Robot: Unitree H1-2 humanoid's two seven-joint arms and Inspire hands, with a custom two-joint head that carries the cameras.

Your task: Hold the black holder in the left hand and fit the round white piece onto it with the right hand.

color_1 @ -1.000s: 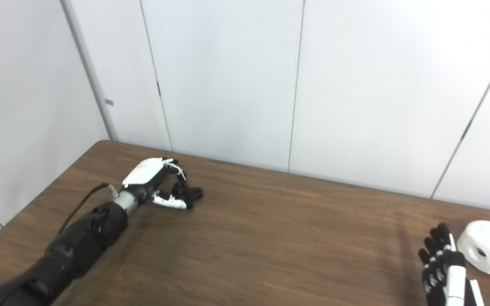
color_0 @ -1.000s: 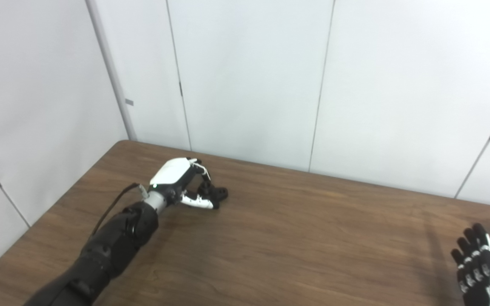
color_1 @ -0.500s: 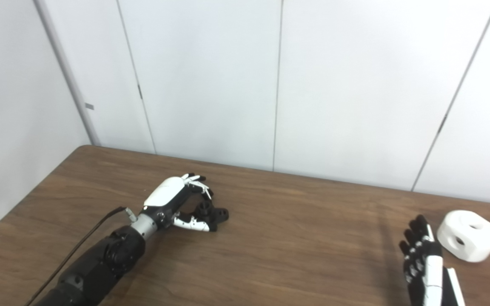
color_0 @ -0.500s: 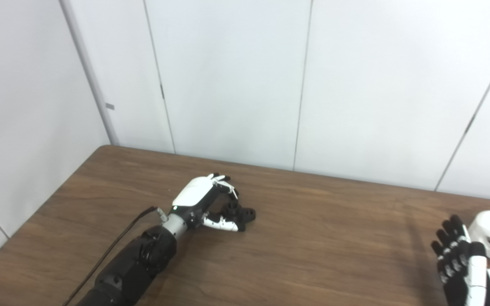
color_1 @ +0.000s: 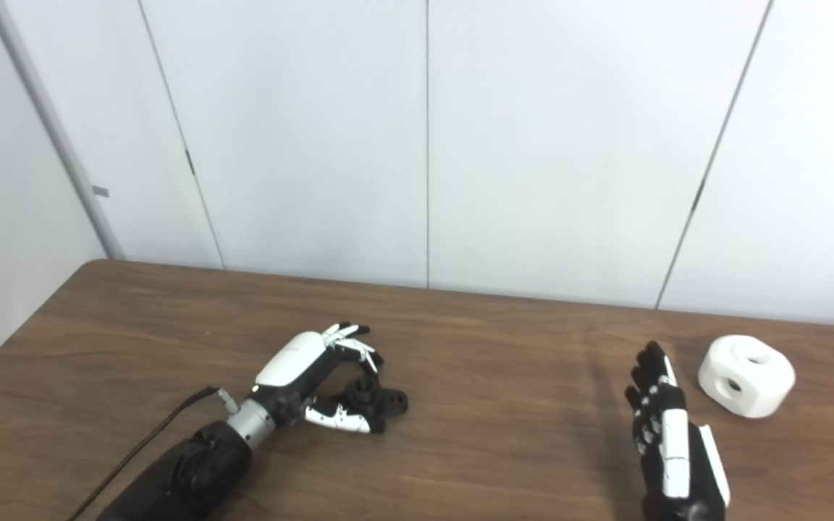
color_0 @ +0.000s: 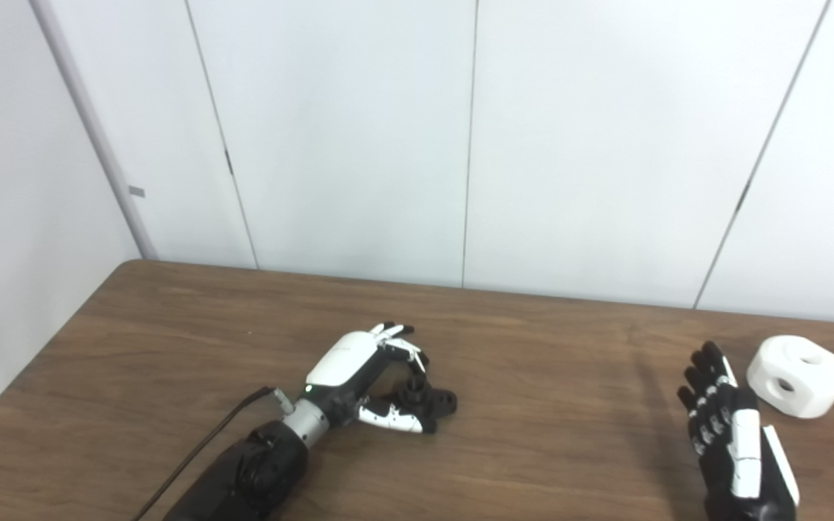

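Note:
The black holder (color_0: pixel 433 400) is a small dark piece with an upright peg, low over the wooden table (color_1: pixel 504 434), left of centre. My left hand (color_0: pixel 348 362) is shut on it: the fingers curl over the peg and the thumb lies along its near side. The round white piece (color_0: pixel 797 375), which has holes in its top and side, rests on the table at the far right. My right hand (color_0: pixel 732 434) stands open just to its left with the fingers straight and pointing away. There is a gap between this hand and the white piece.
White wall panels close the far side of the table. The table's left rear corner (color_0: pixel 127 264) and left edge are in view. A black cable (color_0: pixel 200 456) trails from my left wrist toward the bottom edge.
The camera has swung, so the whole picture shifted. Apart from that, my left hand has brought the black holder rightward and nearer on the table. My right hand has come further into view beside the white piece.

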